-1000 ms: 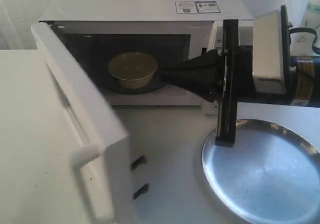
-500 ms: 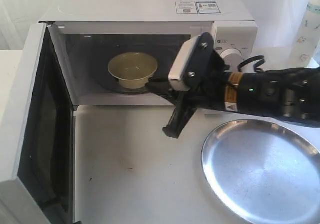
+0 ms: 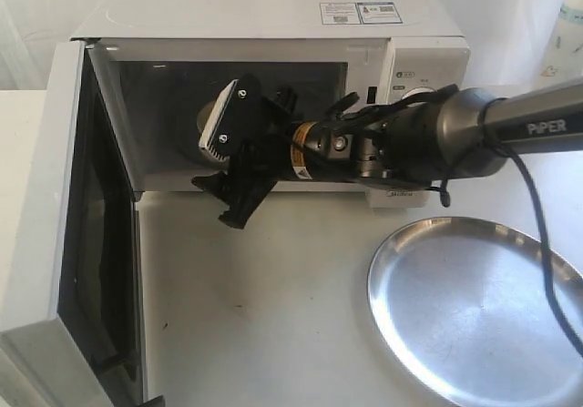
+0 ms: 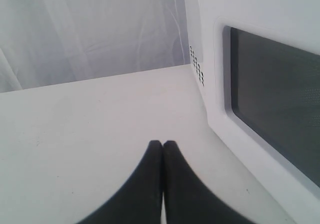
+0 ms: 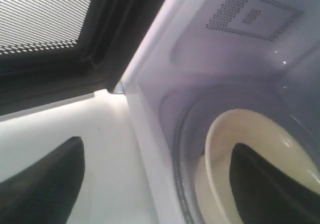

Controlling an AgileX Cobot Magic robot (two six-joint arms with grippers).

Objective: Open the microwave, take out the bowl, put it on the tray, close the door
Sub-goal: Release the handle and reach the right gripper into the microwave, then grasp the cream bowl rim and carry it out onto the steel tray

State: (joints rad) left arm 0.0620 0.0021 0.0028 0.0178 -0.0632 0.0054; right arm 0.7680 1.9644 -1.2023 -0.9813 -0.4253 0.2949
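The white microwave (image 3: pixel 273 15) stands with its door (image 3: pixel 55 198) swung wide to the left. On the turntable inside sits the cream bowl (image 5: pixel 225 149); in the exterior view my wrist camera covers nearly all of it. My right gripper (image 3: pixel 208 166) (image 5: pixel 155 184) is open at the cavity mouth. One finger (image 5: pixel 265 184) hangs over the bowl's inside and the other (image 5: pixel 50 184) is outside over the table, with the bowl's near rim and the sill between them. The silver tray (image 3: pixel 474 316) lies at the front right. My left gripper (image 4: pixel 162 146) is shut on nothing, low over the table beside the door's outer face (image 4: pixel 275 108).
The right arm (image 3: pixel 428 138) stretches across the control panel (image 3: pixel 419 88) and above the tray's far edge, with its cable (image 3: pixel 537 243) hanging over the tray. A white curtain (image 4: pixel 90 28) backs the scene. Bare table (image 3: pixel 273 316) lies between the door and the tray.
The door went from half open to fully open. My right gripper has travelled left from in front of the control panel into the cavity mouth and now straddles the bowl's rim.
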